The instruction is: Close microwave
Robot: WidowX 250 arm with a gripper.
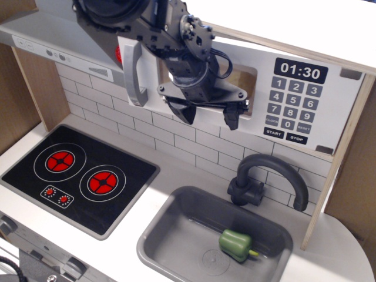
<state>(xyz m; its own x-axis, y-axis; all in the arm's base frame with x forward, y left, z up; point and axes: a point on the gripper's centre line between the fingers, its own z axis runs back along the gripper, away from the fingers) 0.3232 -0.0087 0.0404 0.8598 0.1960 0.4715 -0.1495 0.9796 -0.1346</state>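
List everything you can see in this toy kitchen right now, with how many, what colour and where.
microwave: one, white door, black keypad reading 01:30, upper centre to right
door handle: one, grey vertical bar, left edge of the door
range hood: one, grey, upper left
red toy fruit: one, partly hidden beside the handle
hob: one, black with two red rings, lower left
sink: one, grey, bottom centre
green pepper: one, lying in the sink
tap: one, dark grey, behind the sink
tiled wall: white, at the back
gripper: one, black, fingers spread, in front of the door
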